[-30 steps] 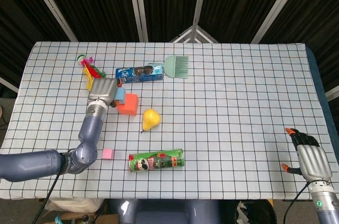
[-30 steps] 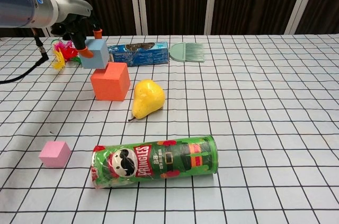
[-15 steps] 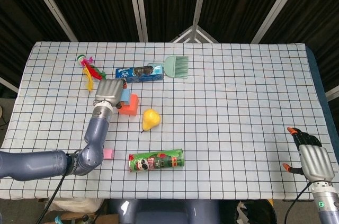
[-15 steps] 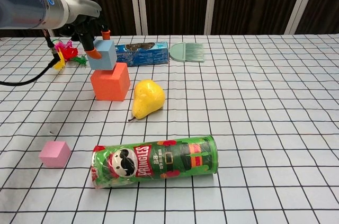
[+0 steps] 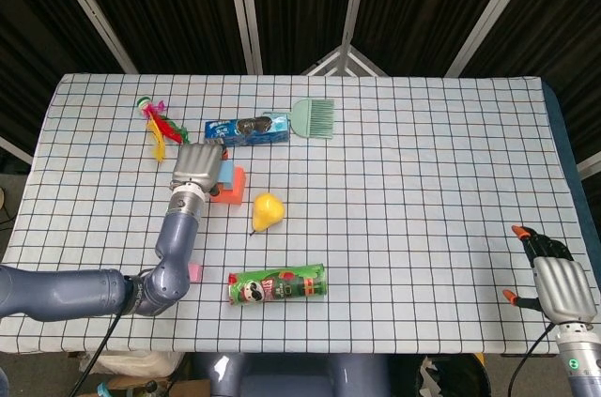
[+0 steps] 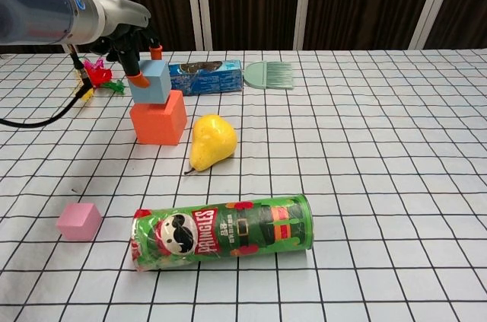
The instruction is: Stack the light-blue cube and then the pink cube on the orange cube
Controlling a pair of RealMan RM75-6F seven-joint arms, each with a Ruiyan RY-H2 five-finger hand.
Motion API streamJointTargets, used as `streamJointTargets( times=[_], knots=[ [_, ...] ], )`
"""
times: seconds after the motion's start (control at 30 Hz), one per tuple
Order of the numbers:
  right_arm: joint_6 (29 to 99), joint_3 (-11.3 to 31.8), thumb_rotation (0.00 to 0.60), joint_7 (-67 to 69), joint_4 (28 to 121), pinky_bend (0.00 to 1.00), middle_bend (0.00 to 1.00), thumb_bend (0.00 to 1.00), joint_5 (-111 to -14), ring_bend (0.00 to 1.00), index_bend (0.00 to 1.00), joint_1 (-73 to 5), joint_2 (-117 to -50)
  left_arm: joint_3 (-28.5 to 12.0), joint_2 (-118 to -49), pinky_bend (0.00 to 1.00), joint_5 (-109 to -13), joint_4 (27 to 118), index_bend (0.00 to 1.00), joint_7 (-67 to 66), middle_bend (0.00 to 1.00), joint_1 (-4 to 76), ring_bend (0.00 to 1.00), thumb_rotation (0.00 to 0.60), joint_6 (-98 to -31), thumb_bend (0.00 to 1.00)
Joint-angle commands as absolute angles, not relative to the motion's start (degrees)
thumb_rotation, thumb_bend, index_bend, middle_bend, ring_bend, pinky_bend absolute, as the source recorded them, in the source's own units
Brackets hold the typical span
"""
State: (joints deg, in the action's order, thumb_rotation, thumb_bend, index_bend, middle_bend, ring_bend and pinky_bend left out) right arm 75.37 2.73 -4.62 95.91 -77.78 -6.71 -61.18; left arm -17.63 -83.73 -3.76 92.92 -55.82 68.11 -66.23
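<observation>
Head view: your left hand (image 5: 197, 165) hides a small part of the orange cube (image 5: 231, 187); fingers (image 6: 138, 78) clamp the light-blue cube (image 6: 153, 83) atop it.

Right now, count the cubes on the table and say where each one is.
3. The light-blue cube is held by the left hand over the orange cube; the pink cube lies left of the chips can.

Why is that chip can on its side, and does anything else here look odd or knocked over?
The chip can lies flat near the front edge, unspilled; why, the pictures don't say. The light-blue cube, held by the left hand, sits tilted over the orange cube, not yet squared. Nothing looks damaged.
</observation>
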Motion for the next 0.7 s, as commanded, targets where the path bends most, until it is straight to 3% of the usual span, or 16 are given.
streamJointTargets(
  times=[0.03,0.7],
  knots=[
    [75.3,2.7,0.6,-4.4,95.9,0.16,0.14,0.17,-77.8,0.15,0.11,-6.7,-61.1,-17.7,-83.9,0.86,-3.6,92.7,0.4,-55.9,0.84,68.2,0.79,0.6,-66.2,0.36],
    [75.1,2.7,0.6,-4.4,95.7,0.16,0.14,0.17,-77.7,0.15,0.11,-6.8,-61.2,-17.0,-85.1,0.86,-3.2,90.1,0.4,-56.1,0.84,68.0,0.79,0.6,-64.8,0.36]
  ],
)
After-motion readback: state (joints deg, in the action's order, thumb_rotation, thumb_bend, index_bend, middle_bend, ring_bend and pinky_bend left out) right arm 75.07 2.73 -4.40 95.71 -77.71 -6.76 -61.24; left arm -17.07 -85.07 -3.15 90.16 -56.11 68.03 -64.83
